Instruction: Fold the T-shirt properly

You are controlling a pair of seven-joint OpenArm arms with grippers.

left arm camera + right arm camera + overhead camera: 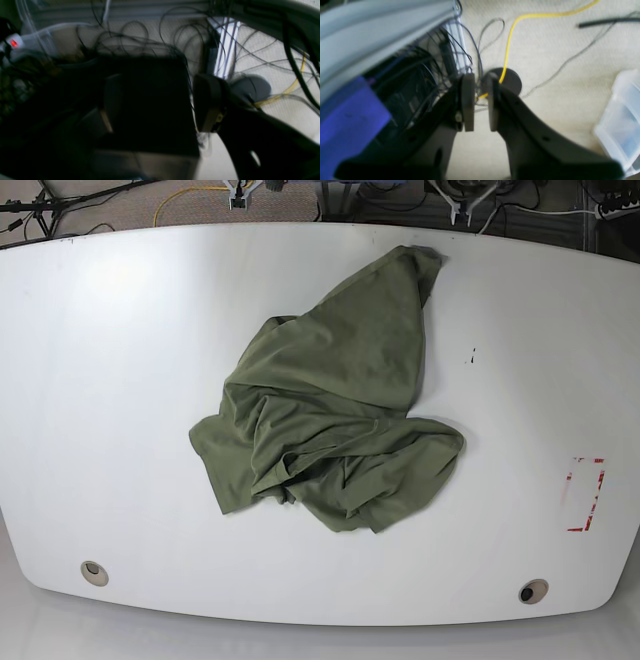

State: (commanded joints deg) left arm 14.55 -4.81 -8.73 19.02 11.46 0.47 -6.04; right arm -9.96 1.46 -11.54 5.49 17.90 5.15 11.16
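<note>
Base view shows you the T-shirt (335, 405) crumpled in a heap at the middle of the white surface (100, 380), with no arm over it. Your right claw (480, 105) is slightly parted, gripping nothing; your left claw (155, 102) is spread wide.

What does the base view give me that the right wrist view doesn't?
Only the base view shows the T-shirt, crumpled and unfolded on the white table, with a red-outlined marking near the table's right edge; just the tips of both grippers appear there, at the top edge. Only the right wrist view shows the right gripper up close, its jaws slightly apart and holding nothing, above carpet, plus a clear plastic bin and a tangle of dark cables. Both show a yellow cable on the floor.
</note>
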